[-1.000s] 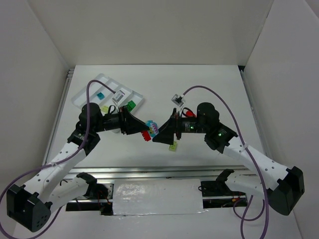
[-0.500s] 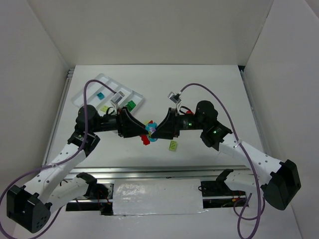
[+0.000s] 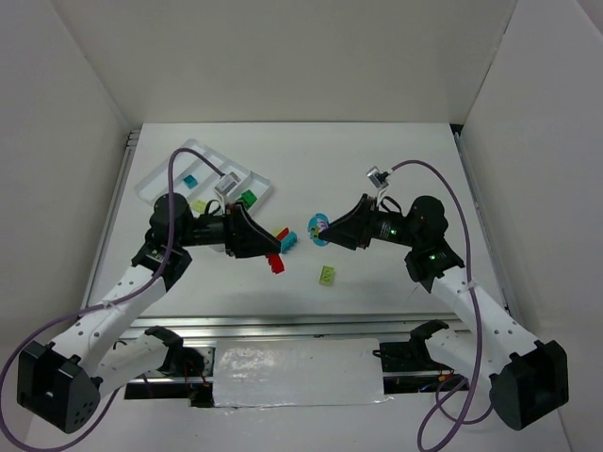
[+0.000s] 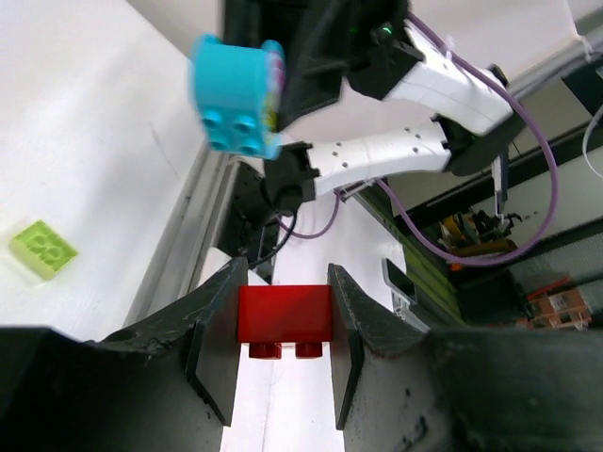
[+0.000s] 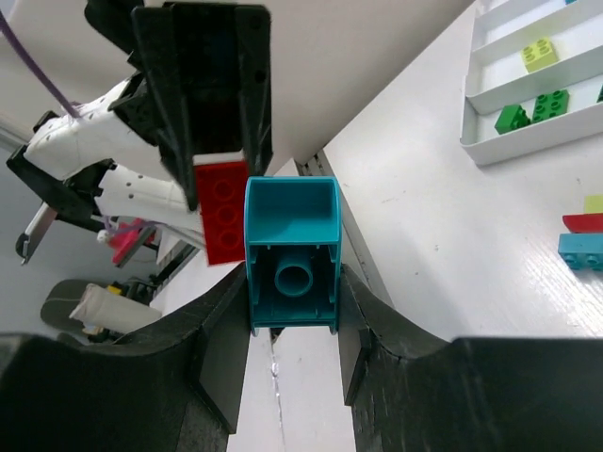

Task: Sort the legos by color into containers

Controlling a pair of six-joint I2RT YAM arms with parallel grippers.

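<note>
My left gripper (image 3: 273, 261) is shut on a red lego (image 4: 285, 315), held above the table centre. Facing it, a short gap to the right, my right gripper (image 3: 320, 229) is shut on a teal lego (image 5: 291, 254), whose hollow underside faces the right wrist camera. The teal lego (image 4: 236, 94) also shows in the left wrist view, and the red lego (image 5: 221, 209) in the right wrist view. The white tray of containers (image 3: 151, 184) lies at the back left and holds a teal lego (image 3: 189, 180), a yellow one (image 3: 199, 204) and green ones (image 3: 247, 199).
A blue lego and a red one (image 3: 285, 237) lie loose between the grippers. A yellow-green lego (image 3: 327, 274) lies nearer the front edge. White walls enclose the table on three sides.
The right gripper shut on the teal lego and drew back to the right, pulling it off the red lego. The left gripper kept its hold on the red lego.
</note>
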